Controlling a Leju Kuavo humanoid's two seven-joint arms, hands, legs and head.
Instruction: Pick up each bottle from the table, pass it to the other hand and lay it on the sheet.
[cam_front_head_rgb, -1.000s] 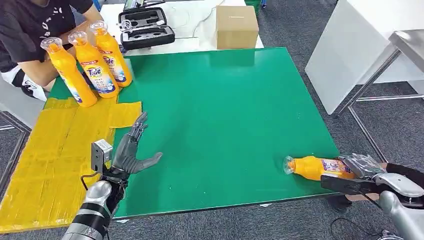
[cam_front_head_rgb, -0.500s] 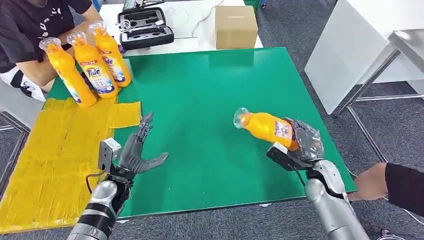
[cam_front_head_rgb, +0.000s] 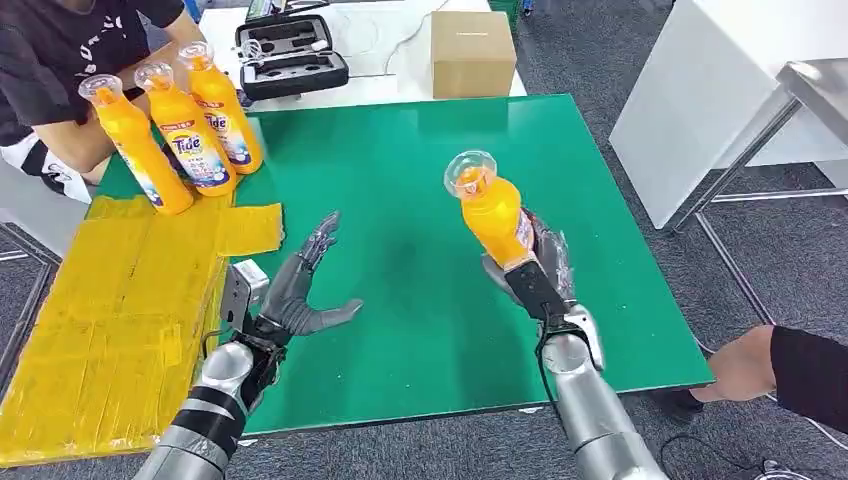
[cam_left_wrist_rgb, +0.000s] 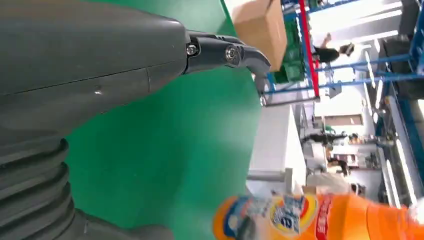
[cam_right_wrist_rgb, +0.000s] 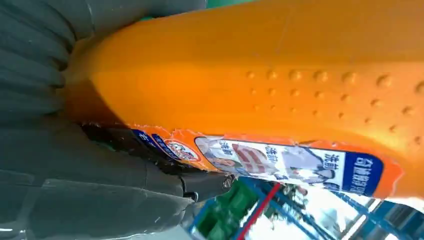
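While my right hand (cam_front_head_rgb: 535, 268) grips the bottle (cam_front_head_rgb: 492, 212)
My left hand (cam_front_head_rgb: 298, 292) waits beside it, fingers spread wide.

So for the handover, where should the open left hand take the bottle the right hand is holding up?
Probably the upper body, just below the cap. The right hand grips the orange bottle by its lower half, cap up, leaving that part bare. The left hand, fingers spread, would best come in from the robot's left side.
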